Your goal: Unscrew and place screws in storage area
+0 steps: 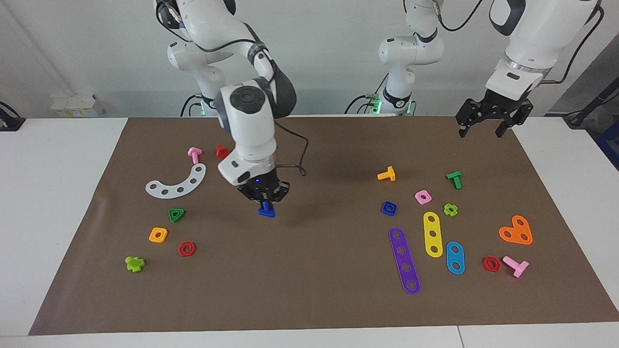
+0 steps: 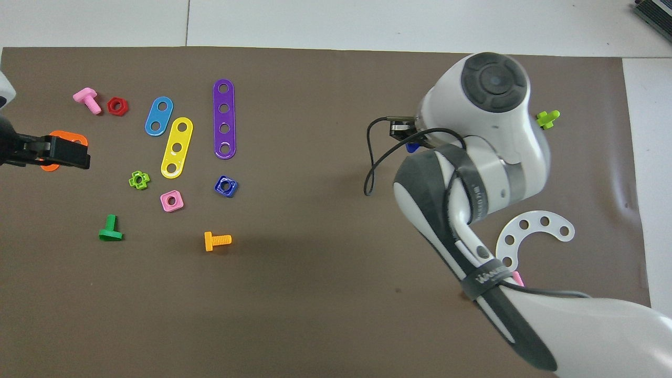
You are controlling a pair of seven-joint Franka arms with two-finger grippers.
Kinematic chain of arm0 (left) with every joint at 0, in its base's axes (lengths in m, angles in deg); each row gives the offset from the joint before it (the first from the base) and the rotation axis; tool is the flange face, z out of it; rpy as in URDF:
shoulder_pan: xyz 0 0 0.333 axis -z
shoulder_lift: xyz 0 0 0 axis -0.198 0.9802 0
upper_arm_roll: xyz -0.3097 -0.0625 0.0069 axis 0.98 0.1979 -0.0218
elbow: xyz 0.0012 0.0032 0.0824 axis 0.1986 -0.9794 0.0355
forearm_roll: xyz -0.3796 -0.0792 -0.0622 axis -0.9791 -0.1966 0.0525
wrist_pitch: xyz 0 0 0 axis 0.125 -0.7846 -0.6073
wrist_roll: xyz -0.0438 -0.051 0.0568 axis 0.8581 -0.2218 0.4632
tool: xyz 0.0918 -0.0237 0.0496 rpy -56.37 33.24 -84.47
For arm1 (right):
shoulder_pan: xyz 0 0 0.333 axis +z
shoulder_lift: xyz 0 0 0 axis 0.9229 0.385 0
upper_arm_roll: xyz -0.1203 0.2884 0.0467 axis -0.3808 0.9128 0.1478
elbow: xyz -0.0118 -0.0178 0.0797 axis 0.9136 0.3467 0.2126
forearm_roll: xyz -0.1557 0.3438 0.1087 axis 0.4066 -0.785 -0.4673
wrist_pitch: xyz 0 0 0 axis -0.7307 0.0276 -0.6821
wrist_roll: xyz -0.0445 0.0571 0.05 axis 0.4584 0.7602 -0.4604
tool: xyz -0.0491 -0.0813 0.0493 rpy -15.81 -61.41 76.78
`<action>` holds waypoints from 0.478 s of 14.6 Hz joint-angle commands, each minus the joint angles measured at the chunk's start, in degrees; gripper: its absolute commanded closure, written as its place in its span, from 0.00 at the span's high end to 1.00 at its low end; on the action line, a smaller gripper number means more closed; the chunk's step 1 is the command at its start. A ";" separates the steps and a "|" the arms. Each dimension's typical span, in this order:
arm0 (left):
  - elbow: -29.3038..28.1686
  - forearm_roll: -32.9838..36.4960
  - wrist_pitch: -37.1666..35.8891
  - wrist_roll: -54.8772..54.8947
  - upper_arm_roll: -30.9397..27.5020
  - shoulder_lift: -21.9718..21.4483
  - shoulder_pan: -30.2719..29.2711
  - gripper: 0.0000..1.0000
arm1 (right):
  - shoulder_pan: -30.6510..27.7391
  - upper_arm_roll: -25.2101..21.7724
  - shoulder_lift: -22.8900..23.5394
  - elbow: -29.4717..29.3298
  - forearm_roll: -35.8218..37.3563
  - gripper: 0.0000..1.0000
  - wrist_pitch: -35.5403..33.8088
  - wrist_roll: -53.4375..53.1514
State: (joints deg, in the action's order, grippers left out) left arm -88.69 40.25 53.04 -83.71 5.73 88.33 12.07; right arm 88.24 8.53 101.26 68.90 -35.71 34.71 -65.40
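Currently, step: right gripper (image 1: pixel 264 203) is carrying the small dark-blue plastic screw (image 1: pixel 266 211) over the brown paper mat (image 1: pixel 309 295), heading by my read for the right arm's end of the table.
Grip: fingertips are pinching the screw by its stem, triangular head hanging just under them, clear of the mat.
Screw position: it is hanging directly under the claw, over bare mat between the middle of the table and the storage area (image 1: pixel 145 217), where the white curved plastic strip (image 1: pixel 176 183) and the green triangular nut (image 1: pixel 176 214) are lying.
Next move: probably carrying on toward that cluster, lowering onto a bare patch, then releasing; needs a gap between the loose pieces.
Left gripper (image 1: pixel 488 121): waiting, fingers standing apart and holding nothing, over the mat's edge at the left arm's end.
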 commanded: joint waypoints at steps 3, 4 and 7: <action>-3.15 0.74 1.38 -0.19 0.34 -2.13 -1.10 1.00 | -10.31 0.89 -6.65 16.22 -3.50 0.00 5.43 15.59; -4.11 0.74 0.94 -0.19 0.34 -2.91 -1.10 1.00 | -12.34 0.89 -7.80 20.26 -4.90 0.00 8.86 19.46; -10.17 0.74 1.03 -0.19 0.34 -5.64 -0.75 1.00 | -14.29 0.89 -8.43 27.14 -6.76 0.00 15.11 22.66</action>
State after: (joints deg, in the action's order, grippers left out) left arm -92.93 40.25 52.97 -83.71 5.61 86.52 11.71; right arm 74.82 8.54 96.25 89.18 -40.77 45.64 -44.56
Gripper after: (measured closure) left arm 0.000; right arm 0.806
